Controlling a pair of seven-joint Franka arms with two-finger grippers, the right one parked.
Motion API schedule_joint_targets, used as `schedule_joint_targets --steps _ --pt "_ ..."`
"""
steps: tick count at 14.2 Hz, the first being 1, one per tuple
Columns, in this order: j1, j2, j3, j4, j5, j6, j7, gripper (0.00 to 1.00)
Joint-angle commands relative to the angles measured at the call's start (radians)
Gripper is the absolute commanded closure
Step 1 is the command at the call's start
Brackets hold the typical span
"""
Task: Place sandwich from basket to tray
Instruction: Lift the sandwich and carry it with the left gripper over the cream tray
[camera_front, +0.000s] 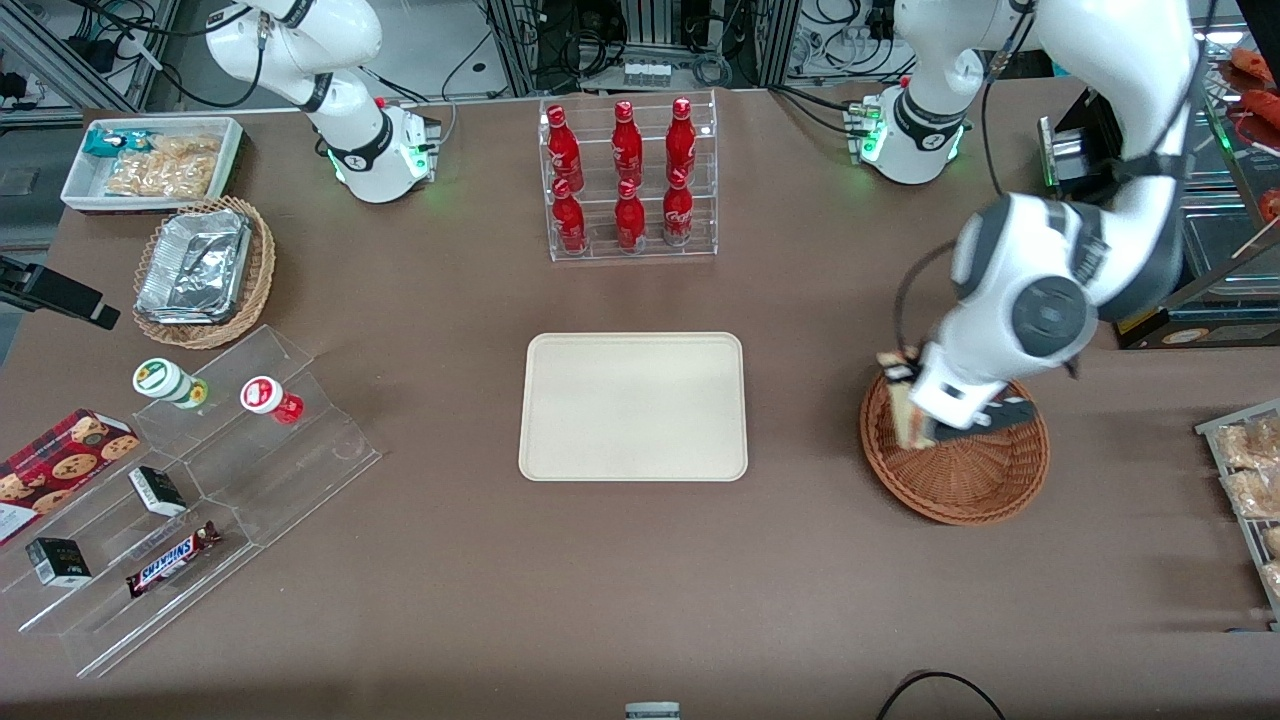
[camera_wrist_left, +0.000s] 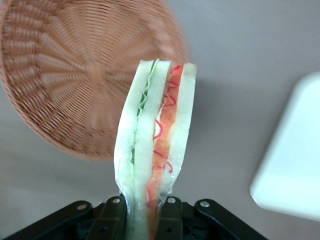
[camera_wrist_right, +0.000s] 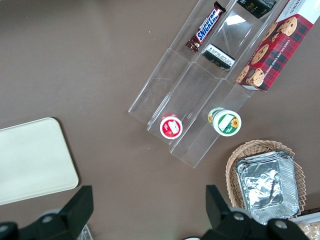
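Note:
My left gripper (camera_front: 915, 405) is shut on the sandwich (camera_wrist_left: 155, 135), a pale bread wedge in clear wrap with green and red-orange layers. It holds the sandwich (camera_front: 908, 418) lifted above the rim of the reddish-brown wicker basket (camera_front: 965, 470), on the side toward the tray. The basket (camera_wrist_left: 75, 80) is empty in the left wrist view. The cream-beige tray (camera_front: 633, 407) lies flat at the table's middle, with nothing on it; its corner shows in the left wrist view (camera_wrist_left: 295, 165) and in the right wrist view (camera_wrist_right: 32, 160).
A clear rack of red bottles (camera_front: 628, 180) stands farther from the front camera than the tray. Toward the parked arm's end are a tan basket of foil containers (camera_front: 200, 270), a white snack bin (camera_front: 150, 160) and clear stepped shelves (camera_front: 190, 500). A rack of pastries (camera_front: 1250, 480) is at the working arm's end.

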Motion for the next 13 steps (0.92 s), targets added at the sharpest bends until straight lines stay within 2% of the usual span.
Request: schedule_joint_targets --steps 1,3,5,6,9,12,13 --pt "-0.152 0.054 0.010 0.112 0.007 -0.080 -0.050 0.85" --pt "-0.245 0.129 0.008 0.192 -0.008 -0.079 -0.128 0.85" --pt "-0.304 0.235 0.000 0.305 -0.071 -0.076 -0.257 0.85" --pt "-0.354 0.301 -0.003 0.371 -0.073 -0.070 -0.317 0.85" --pt "-0.414 0.460 -0.003 0.537 -0.067 -0.067 -0.398 0.84" --pt "-0.462 0.519 -0.001 0.559 -0.064 0.017 -0.414 0.71" --pt "-0.473 0.536 0.000 0.559 -0.053 0.057 -0.440 0.61"
